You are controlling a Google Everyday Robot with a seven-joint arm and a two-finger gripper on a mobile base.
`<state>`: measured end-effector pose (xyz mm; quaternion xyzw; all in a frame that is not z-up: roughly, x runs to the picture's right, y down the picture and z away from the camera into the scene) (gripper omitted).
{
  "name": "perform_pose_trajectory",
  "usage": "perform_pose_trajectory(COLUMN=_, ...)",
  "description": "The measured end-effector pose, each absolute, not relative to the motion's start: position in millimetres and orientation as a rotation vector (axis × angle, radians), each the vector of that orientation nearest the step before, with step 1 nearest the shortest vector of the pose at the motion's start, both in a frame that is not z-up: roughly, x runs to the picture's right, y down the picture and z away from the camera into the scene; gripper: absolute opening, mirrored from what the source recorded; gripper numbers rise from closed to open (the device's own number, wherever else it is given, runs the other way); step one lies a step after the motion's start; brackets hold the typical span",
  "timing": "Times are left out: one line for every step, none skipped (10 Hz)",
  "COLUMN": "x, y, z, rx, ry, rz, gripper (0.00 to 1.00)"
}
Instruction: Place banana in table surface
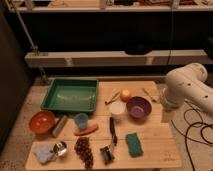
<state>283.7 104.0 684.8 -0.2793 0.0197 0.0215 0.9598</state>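
The banana (112, 97) is slim and pale yellow. It lies on the table surface (150, 134) between the green tray (70, 95) and a round orange fruit (125, 94). My white arm (186, 90) hangs over the table's right edge. My gripper (165, 113) sits at the arm's lower end beside the purple bowl (138, 107), well to the right of the banana and apart from it.
A white cup (117, 108) stands just in front of the banana. An orange bowl (41, 121), silver can (59, 126), blue cup (81, 120), carrot (86, 130), grapes (83, 150), black tool (112, 131) and green sponge (133, 144) fill the front. Cables (197, 131) lie on the floor at right.
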Motion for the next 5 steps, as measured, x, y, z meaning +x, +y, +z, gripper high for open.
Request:
perform_pose_trajectory(x=284, y=104, z=685, rx=-0.566, ry=0.039, rz=0.044, gripper=0.65)
perform_pose_trajectory(x=283, y=103, z=685, rx=-0.566, ry=0.034, rz=0.043, gripper=0.65)
perform_pose_trajectory(x=283, y=103, z=686, rx=-0.578, ry=0.021, rz=0.029, gripper=0.65)
perform_pose_trajectory(x=277, y=97, z=689, rx=-0.579, ry=-0.002, rz=0.011, gripper=0.65)
perform_pose_trajectory(x=270, y=91, z=689, rx=-0.576, ry=-0.021, rz=-0.005, gripper=0.65)
